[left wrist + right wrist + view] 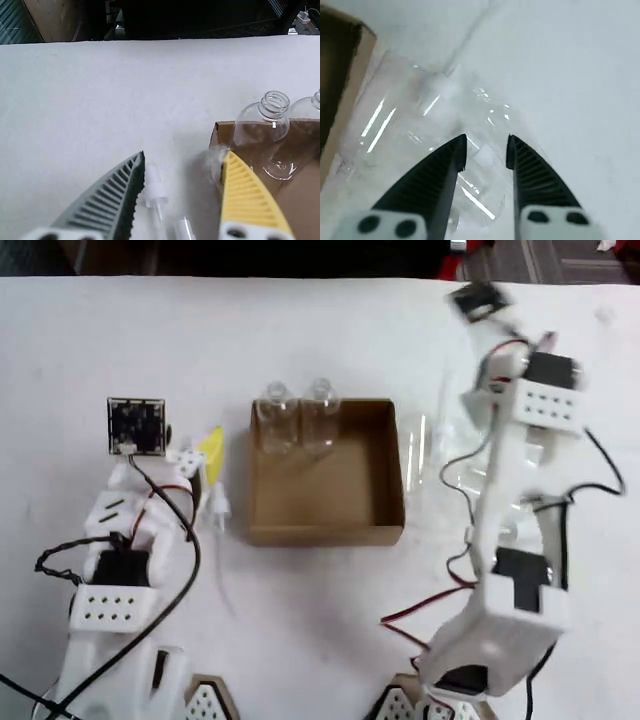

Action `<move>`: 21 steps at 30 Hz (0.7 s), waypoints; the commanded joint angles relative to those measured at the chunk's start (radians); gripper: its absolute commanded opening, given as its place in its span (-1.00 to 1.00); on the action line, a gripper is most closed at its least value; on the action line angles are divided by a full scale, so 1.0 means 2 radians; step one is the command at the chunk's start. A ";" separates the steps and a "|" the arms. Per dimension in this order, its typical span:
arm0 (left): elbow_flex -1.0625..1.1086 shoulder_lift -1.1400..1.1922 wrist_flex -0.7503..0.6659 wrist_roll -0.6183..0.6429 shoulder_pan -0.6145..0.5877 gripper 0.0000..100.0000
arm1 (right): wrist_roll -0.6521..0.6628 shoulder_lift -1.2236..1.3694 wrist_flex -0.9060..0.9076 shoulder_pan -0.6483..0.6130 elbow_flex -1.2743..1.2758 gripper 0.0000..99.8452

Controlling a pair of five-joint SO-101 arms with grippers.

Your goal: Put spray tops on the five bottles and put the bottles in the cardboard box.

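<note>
Beside the cardboard box (325, 510) we see: left gripper (184, 157) spread over spray top (154, 187) | right gripper (486, 145) slightly parted above bottles (405, 110).

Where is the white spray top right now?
The white plastic spray top lies on the table just left of the brown cardboard box in the high view, between the open fingers of the left hand.

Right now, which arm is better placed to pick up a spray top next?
Left, probably. The left claw is open right by the spray top, on that side of the cardboard box. The right claw hangs over the clear bottles on the box's other side.
</note>
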 commanded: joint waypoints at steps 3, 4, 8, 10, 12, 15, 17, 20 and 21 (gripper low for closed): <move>-0.004 -0.009 0.000 -0.007 0.003 -0.53 | 0.060 0.096 0.048 -0.033 -0.111 -0.64; -0.004 -0.009 0.000 -0.007 0.003 -0.53 | 0.064 0.121 0.057 -0.032 -0.137 -0.65; -0.003 -0.009 0.000 -0.007 0.003 -0.53 | 0.081 0.221 0.110 -0.026 -0.255 -0.65; -0.003 -0.009 0.000 -0.007 0.003 -0.53 | 0.081 0.267 0.132 -0.019 -0.323 -0.65; -0.003 -0.009 0.000 -0.007 0.003 -0.53 | 0.081 0.310 0.148 -0.007 -0.390 -0.65; -0.003 -0.009 0.000 -0.007 0.003 -0.53 | 0.094 0.367 0.172 0.003 -0.474 -0.65; -0.003 -0.009 0.000 -0.007 0.003 -0.53 | 0.122 0.401 0.194 0.003 -0.518 -0.65; -0.003 -0.009 0.000 -0.007 0.003 -0.53 | 0.129 0.436 0.199 0.014 -0.568 -0.65; -0.003 -0.009 0.000 -0.007 0.003 -0.53 | 0.130 0.444 0.199 0.020 -0.579 -0.65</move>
